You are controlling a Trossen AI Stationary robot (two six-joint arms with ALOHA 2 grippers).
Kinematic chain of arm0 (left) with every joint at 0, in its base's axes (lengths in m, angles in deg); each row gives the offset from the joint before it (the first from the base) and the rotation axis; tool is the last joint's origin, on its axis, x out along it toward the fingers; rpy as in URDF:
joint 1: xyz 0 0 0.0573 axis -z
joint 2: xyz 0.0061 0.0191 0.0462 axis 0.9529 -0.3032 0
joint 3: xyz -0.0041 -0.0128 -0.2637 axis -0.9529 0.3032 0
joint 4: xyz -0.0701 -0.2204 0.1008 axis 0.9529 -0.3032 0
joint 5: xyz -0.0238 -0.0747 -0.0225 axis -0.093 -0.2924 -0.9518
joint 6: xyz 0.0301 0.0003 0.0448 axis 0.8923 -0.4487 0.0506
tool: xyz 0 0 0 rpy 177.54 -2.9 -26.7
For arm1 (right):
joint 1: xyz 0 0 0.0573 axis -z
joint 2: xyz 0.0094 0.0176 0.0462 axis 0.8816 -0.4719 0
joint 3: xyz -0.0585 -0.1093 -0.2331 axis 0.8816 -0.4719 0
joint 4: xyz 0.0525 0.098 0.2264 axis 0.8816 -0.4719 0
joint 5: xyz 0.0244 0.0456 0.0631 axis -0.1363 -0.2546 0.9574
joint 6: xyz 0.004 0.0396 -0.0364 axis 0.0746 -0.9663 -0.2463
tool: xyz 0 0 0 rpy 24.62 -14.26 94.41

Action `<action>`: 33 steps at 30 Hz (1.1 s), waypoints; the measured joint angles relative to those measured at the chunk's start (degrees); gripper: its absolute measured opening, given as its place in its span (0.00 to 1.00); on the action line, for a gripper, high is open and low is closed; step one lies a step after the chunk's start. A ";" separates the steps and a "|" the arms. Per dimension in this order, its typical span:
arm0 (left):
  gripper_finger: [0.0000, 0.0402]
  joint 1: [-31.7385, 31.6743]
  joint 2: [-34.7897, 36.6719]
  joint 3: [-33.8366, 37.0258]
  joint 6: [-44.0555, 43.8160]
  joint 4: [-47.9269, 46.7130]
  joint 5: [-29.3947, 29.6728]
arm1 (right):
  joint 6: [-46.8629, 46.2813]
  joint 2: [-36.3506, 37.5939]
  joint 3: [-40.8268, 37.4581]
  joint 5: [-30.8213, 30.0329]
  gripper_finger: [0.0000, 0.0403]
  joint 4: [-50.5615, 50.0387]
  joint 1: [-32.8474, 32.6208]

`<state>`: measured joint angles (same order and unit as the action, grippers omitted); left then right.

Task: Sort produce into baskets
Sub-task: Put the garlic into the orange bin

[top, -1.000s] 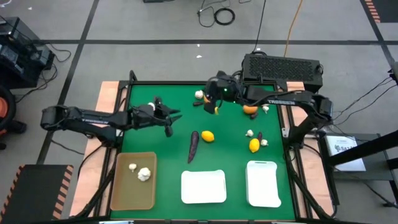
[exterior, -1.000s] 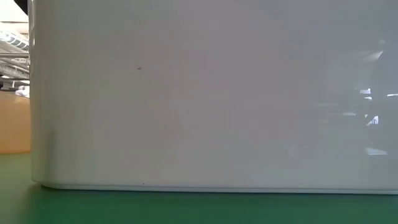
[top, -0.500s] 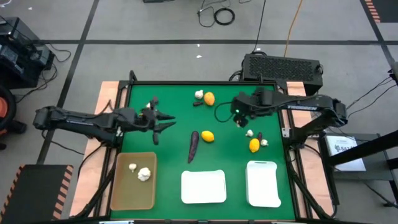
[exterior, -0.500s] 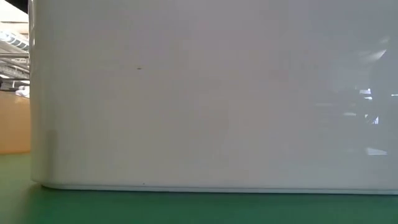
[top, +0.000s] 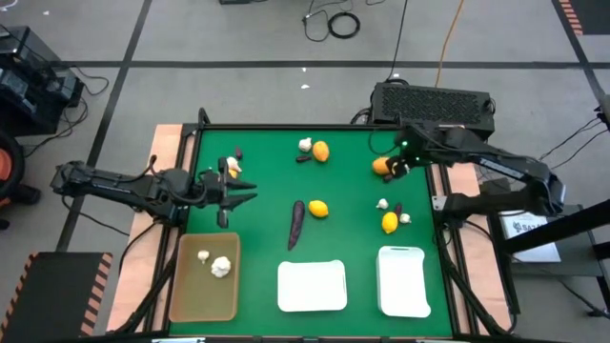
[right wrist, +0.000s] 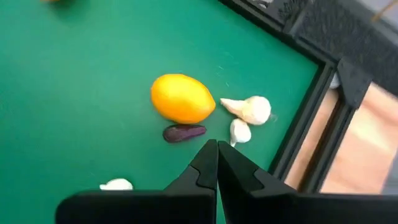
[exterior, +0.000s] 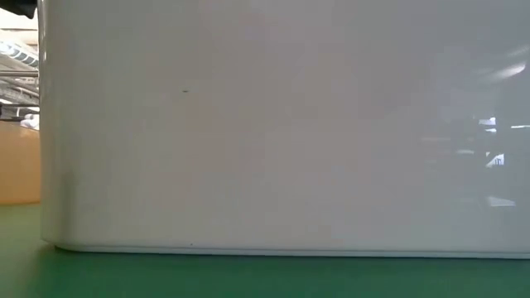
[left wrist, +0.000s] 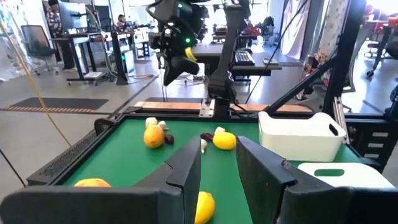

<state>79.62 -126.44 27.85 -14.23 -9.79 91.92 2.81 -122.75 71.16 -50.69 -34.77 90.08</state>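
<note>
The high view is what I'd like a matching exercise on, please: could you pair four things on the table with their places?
Things:
1. tan basket
2. long purple piece
3. left gripper
4. right gripper

Places:
A. by the orange fruit near the table's far right edge
B. holds two whitish bulbs
C. lies beside a yellow fruit at mid-table
D. just beyond the tan basket, on the left side

Pairs: 1-B, 2-C, 3-D, 4-A
</note>
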 joint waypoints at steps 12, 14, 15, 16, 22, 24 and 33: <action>0.27 -0.11 -0.62 0.02 3.96 0.27 1.08 | 2.87 0.20 -10.83 3.13 0.17 10.14 10.61; 0.27 -0.11 -0.64 0.02 3.96 0.19 1.05 | 5.02 -0.42 -11.90 6.76 0.23 12.48 12.92; 0.27 -0.11 -0.62 0.02 3.94 0.18 1.05 | 5.79 -0.72 -12.16 8.40 0.26 13.30 13.92; 0.27 -0.11 -0.62 0.02 3.92 0.18 1.05 | 6.33 -0.98 -12.29 9.71 0.29 14.01 14.89; 0.27 -0.11 -0.62 0.02 3.76 -0.39 1.05 | 7.30 -1.23 -12.29 9.04 0.46 14.83 19.71; 0.27 -0.11 -0.62 0.02 2.51 -0.94 1.05 | 6.05 -1.46 -12.29 8.14 0.51 15.57 20.85; 0.27 -0.11 -0.64 0.02 -0.66 -3.54 0.99 | 1.10 -6.39 -16.67 5.70 0.61 23.78 25.93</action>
<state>79.51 -127.08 27.87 -14.89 -13.34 92.91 3.91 -129.15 54.49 -44.99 -10.99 116.02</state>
